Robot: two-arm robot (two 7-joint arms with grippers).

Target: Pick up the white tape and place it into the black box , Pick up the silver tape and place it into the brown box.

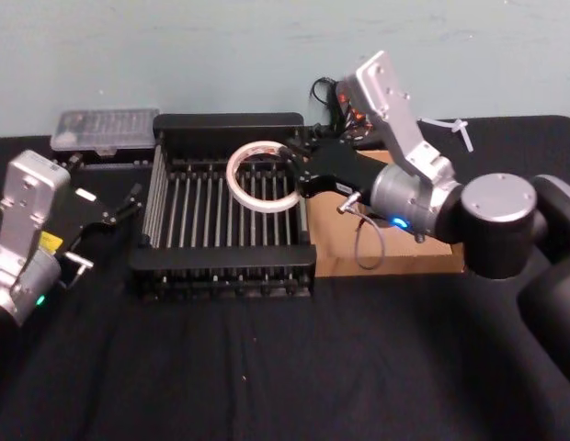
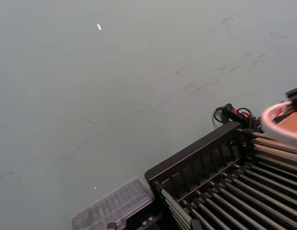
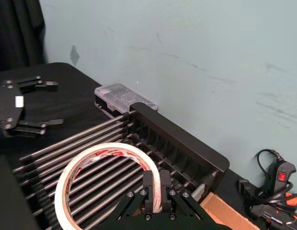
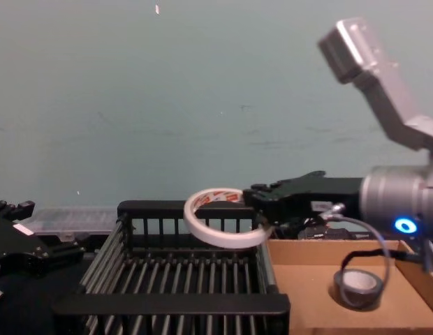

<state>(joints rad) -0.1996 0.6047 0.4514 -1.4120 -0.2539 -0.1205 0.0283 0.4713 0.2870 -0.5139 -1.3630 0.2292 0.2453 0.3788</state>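
White tape point(image 1: 259, 176): thin, light, stiff ring, likely slippery-sided, best pinched across its band. Held so by right gripper point(image 3: 155, 188), fingers clenched, above black box point(image 1: 221, 121). Left gripper point(image 1: 119, 209): released, parked above desk.

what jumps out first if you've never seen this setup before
The right pincer is shut on the white tape, holding it tilted in the air over the black box. Beside the crate, the silver tape lies flat inside the brown box. The left pincer sits open over the black cloth to the crate's left, idle.
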